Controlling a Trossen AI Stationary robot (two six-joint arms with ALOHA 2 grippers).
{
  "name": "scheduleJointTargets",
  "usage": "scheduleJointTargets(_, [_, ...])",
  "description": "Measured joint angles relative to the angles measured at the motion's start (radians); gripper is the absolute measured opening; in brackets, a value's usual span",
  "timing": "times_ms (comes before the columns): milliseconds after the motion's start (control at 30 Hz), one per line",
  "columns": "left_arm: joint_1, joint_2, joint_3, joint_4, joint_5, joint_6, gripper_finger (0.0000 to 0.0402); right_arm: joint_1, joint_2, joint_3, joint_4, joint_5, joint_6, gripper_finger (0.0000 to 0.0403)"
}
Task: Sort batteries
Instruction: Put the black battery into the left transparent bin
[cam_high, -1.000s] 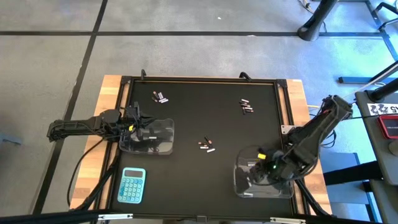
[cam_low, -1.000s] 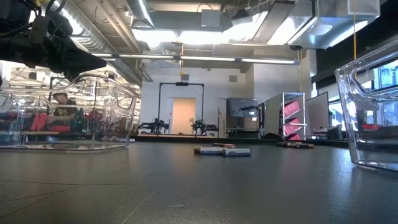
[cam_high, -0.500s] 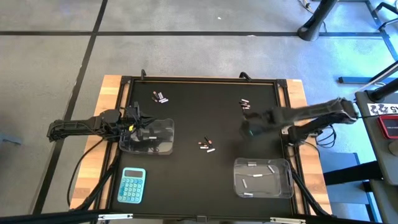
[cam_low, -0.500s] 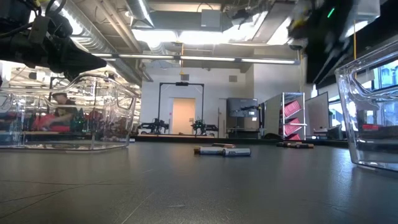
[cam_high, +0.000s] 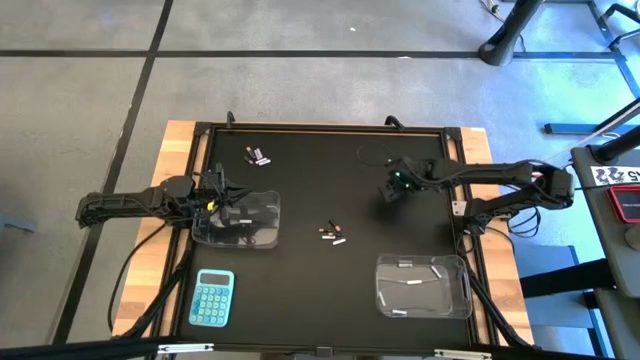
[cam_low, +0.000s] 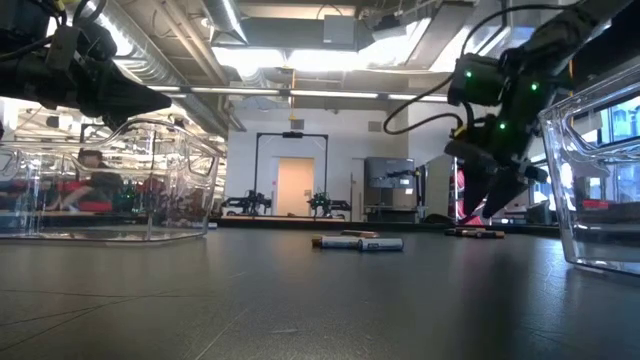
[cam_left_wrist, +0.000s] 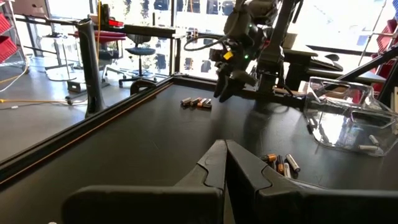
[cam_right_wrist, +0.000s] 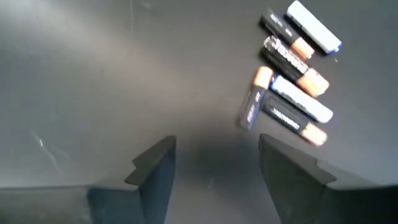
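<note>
Batteries lie in loose clusters on the black mat: one near the far left, one in the middle, and several beside my right gripper, some silvery-white, others dark with copper ends. My right gripper hovers open just above the mat, with that cluster ahead of its fingertips; the low view shows it tilted down. My left gripper waits shut above the left clear tub. The right clear tub holds a few silvery-white batteries.
A blue calculator lies at the near left of the mat. The mat has a raised dark frame on a wooden table top. The two tubs stand at the left middle and near right. Bare mat lies between the clusters.
My right arm has swung from above the right tub toward the far edge and slightly left, stretched out, and come down low beside the far-right battery cluster. The batteries and tubs have stayed where they were.
</note>
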Motion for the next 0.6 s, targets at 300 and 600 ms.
scheduleJointTargets(300, [0.000,0.000,0.000,0.000,0.000,0.000,0.0000,0.003,0.076,-0.037,0.065,0.099,0.030,0.0180])
scheduleJointTargets(600, [0.000,0.000,0.000,0.000,0.000,0.000,0.0000,-0.002,0.178,-0.033,0.142,0.108,0.012,0.0157])
